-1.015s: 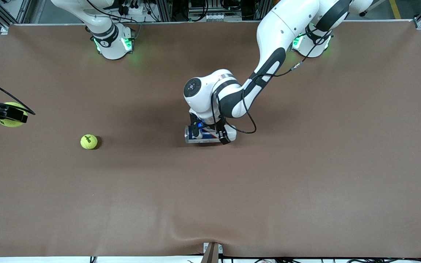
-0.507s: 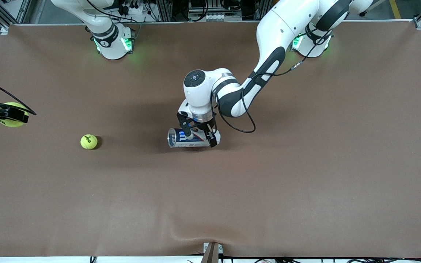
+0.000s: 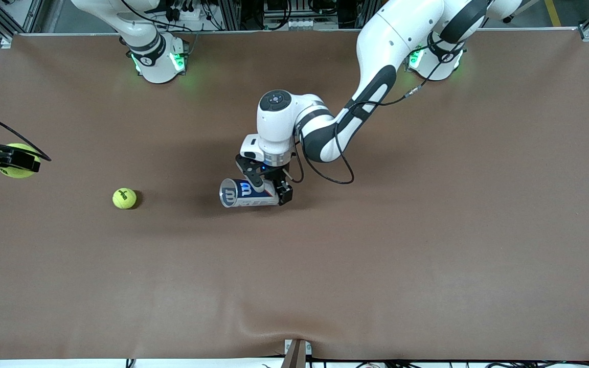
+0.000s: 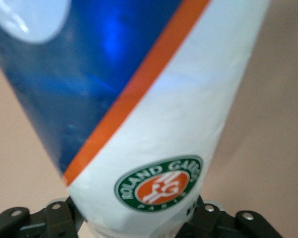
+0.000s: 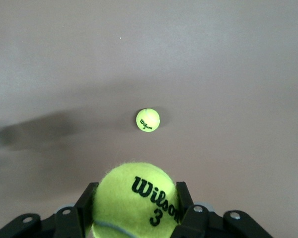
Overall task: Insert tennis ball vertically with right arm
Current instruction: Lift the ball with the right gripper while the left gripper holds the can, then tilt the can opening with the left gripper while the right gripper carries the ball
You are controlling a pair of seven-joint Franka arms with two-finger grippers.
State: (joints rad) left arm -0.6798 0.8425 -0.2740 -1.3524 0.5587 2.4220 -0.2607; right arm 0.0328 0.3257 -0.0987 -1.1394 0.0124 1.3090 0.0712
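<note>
Left end effector (image 3: 265, 186) over mid-counter, clamped on a ball can (image 3: 247, 193) lying sideways in its grip, open mouth turned toward the right arm's end; the can (image 4: 139, 99) fills the left wrist view. Right end effector (image 3: 10, 159) at the counter (image 3: 427, 255) edge on the right arm's end, closed tight around a tennis ball (image 5: 135, 201). A second tennis ball (image 3: 124, 198) rests loose on the counter, between the held ball and the can, apart from both.

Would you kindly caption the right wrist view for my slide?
Right gripper shut on a Wilson tennis ball, above a second tennis ball lying on the brown table.
</note>
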